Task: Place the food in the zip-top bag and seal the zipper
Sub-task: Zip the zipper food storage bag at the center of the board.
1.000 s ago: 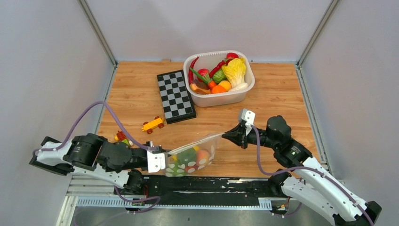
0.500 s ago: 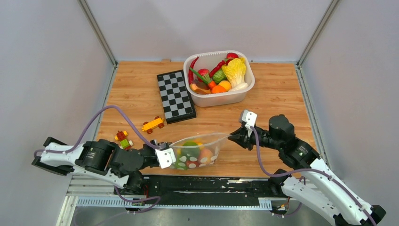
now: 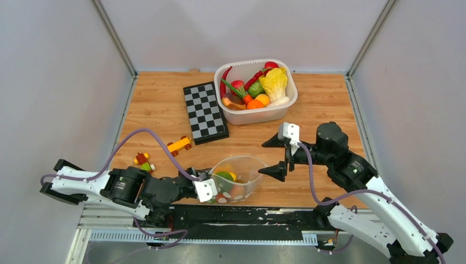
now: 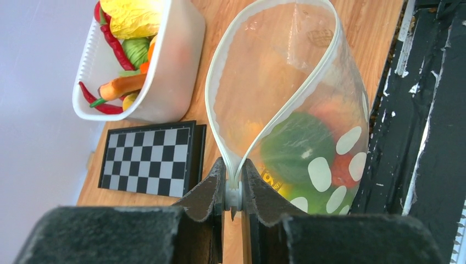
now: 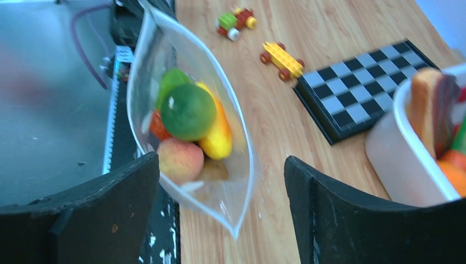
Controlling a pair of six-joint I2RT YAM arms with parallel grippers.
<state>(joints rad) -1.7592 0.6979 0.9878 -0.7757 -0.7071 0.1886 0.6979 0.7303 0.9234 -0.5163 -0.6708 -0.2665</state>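
Note:
The zip-top bag (image 3: 242, 168) lies near the table's front edge, its mouth standing open in a round loop. Inside it is food: a green fruit (image 5: 188, 111), a yellow piece (image 5: 217, 137) and a peach-coloured one (image 5: 180, 159). My left gripper (image 4: 234, 190) is shut on the near end of the zipper (image 4: 218, 82), at the bag's left end (image 3: 211, 190). My right gripper (image 3: 261, 158) is open just right of the bag. In the right wrist view the bag's corner (image 5: 242, 214) hangs free between the wide-apart fingers (image 5: 126, 192). More food (image 3: 273, 82) fills the white tub.
The white tub (image 3: 286, 107) stands at the back centre, with a folded chessboard (image 3: 205, 111) to its left. A yellow brick car (image 3: 178, 146) and a red-green one (image 3: 143, 160) sit left of the bag. A black rail (image 3: 264, 214) runs along the front edge.
My right gripper has opened and let go of the bag's right end. The stretched bag has slackened and its mouth has sprung into a loop. The left gripper has moved right, still holding its end.

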